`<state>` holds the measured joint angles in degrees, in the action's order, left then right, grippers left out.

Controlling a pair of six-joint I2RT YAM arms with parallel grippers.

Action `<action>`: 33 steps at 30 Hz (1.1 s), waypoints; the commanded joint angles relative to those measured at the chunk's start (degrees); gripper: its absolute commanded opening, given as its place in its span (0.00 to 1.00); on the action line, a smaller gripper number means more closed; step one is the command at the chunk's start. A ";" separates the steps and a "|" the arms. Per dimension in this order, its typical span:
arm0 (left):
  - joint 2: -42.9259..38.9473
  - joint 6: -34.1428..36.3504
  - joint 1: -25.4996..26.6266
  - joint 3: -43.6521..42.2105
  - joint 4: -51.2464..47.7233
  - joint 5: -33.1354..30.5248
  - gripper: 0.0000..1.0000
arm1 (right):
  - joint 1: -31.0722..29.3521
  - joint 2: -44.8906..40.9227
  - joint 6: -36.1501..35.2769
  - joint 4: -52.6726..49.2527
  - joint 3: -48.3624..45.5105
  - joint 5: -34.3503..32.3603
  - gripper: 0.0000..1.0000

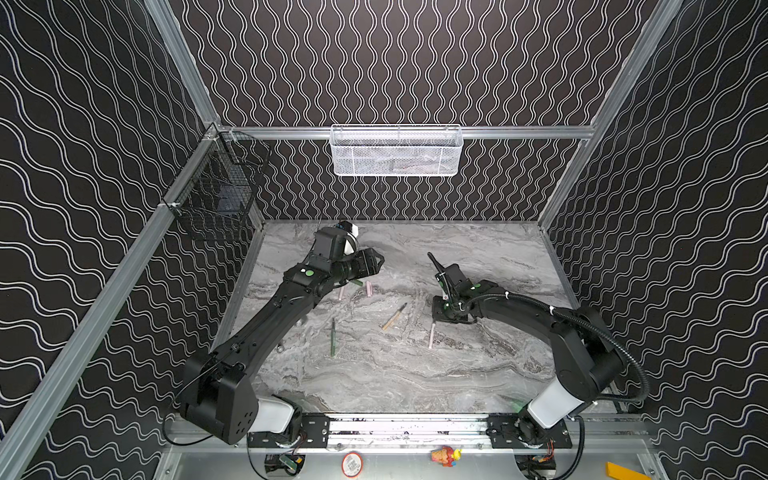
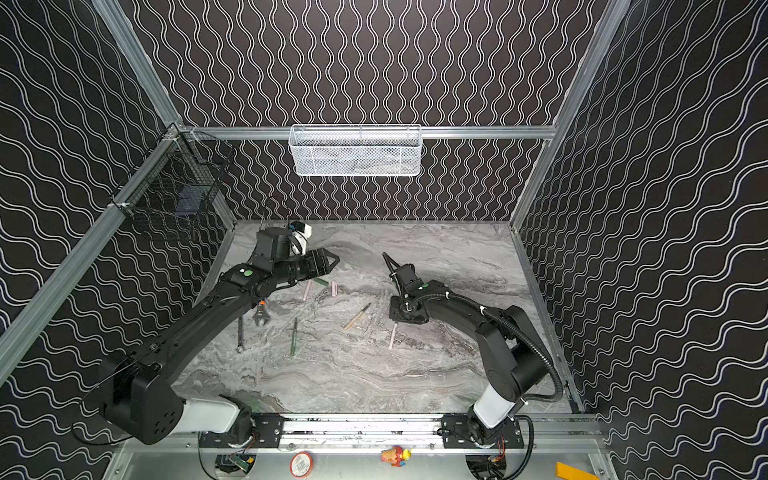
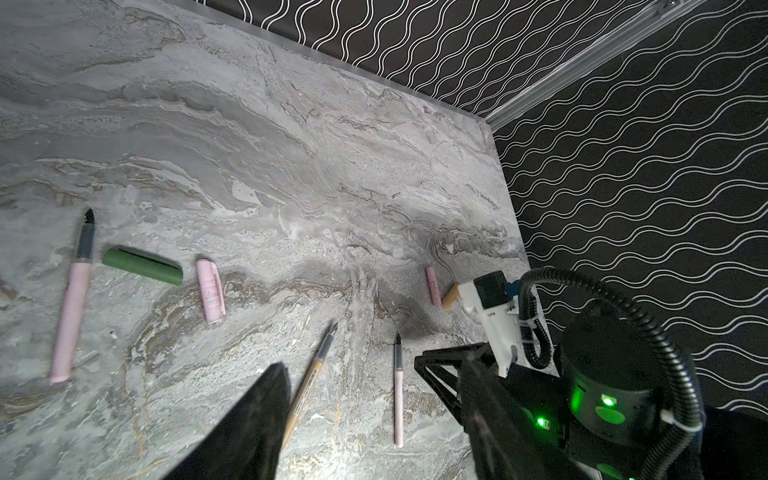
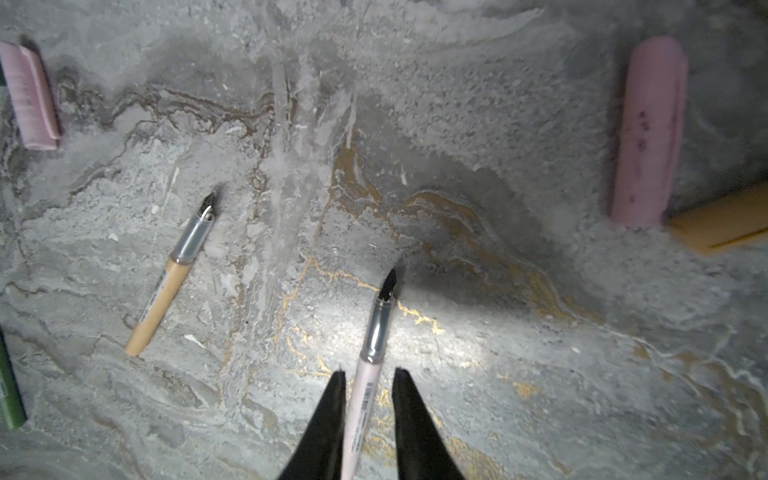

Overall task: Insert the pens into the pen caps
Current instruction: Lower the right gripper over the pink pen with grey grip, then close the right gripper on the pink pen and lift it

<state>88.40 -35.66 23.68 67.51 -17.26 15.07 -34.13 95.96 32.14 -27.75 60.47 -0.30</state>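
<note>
My right gripper (image 4: 370, 370) is mostly shut, its narrow jaws straddling a pale pink pen (image 4: 374, 332) that lies on the marble table (image 1: 415, 374); table shows between the pen and one finger. A pink pen cap (image 4: 648, 133) and a tan cap (image 4: 723, 220) lie just beyond, hidden under that arm in both top views. The tan pen (image 1: 394, 316) and green pen (image 1: 333, 336) lie mid-table. My left gripper (image 1: 376, 262) hovers open and empty at the back left, above the other pink pen (image 3: 70, 316), the green cap (image 3: 141, 266) and a second pink cap (image 3: 210, 297).
Orange-handled pliers (image 2: 260, 316) and a metal wrench (image 2: 240, 332) lie beside the left arm. A white mesh basket (image 1: 397, 151) hangs on the back rail and a black wire basket (image 1: 216, 187) on the left rail. Patterned walls enclose three sides of the table.
</note>
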 commanded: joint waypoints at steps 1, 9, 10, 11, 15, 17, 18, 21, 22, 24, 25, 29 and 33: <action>-0.39 0.24 0.00 -0.02 1.97 -0.89 0.69 | -0.77 1.67 1.48 -3.18 1.65 -0.49 0.27; -0.07 -0.21 0.05 0.09 1.61 -1.23 0.69 | -1.64 2.51 3.34 -5.37 2.11 -0.60 0.34; 0.02 -0.36 0.05 0.08 1.61 -1.06 0.69 | -1.79 2.85 3.51 -5.47 2.34 -0.57 0.34; 0.03 -0.29 0.05 0.24 1.58 -0.92 0.69 | -1.86 3.12 3.60 -5.60 2.36 -0.50 0.34; -0.35 -0.03 0.05 0.31 1.14 -1.81 0.69 | -2.29 4.99 3.36 -6.37 3.61 -0.55 0.31; -0.42 0.23 0.12 0.63 0.44 -2.24 0.69 | -2.43 5.69 3.48 -6.53 3.88 -0.81 0.30; -0.42 0.37 0.14 0.70 0.36 -2.24 0.69 | -2.50 6.02 3.54 -6.61 4.09 -0.88 0.30; -0.67 0.16 0.14 0.44 0.56 -2.24 0.69 | -2.73 6.65 3.82 -6.87 4.13 -1.46 0.29; -0.60 0.30 0.13 0.57 0.50 -2.17 0.69 | -2.71 6.90 3.87 -6.79 4.05 -1.55 0.29; -0.29 0.57 0.21 1.00 -0.22 -2.41 0.69 | -2.77 7.54 3.85 -6.80 4.26 -1.64 0.28; -0.19 0.57 0.31 1.14 -0.57 -2.57 0.69 | -2.83 7.95 3.73 -6.71 4.27 -1.63 0.26; -0.32 0.72 0.49 1.05 -0.42 -2.68 0.69 | -3.01 9.42 3.77 -6.43 4.14 -2.71 0.25; -0.38 1.06 0.56 0.98 -0.45 -2.84 0.69 | -2.96 10.37 4.59 -5.12 3.41 -3.04 0.19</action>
<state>88.05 -35.64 24.18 68.07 -18.15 12.60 -37.04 105.23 35.16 -32.88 64.71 -2.35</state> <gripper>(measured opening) 0.689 0.212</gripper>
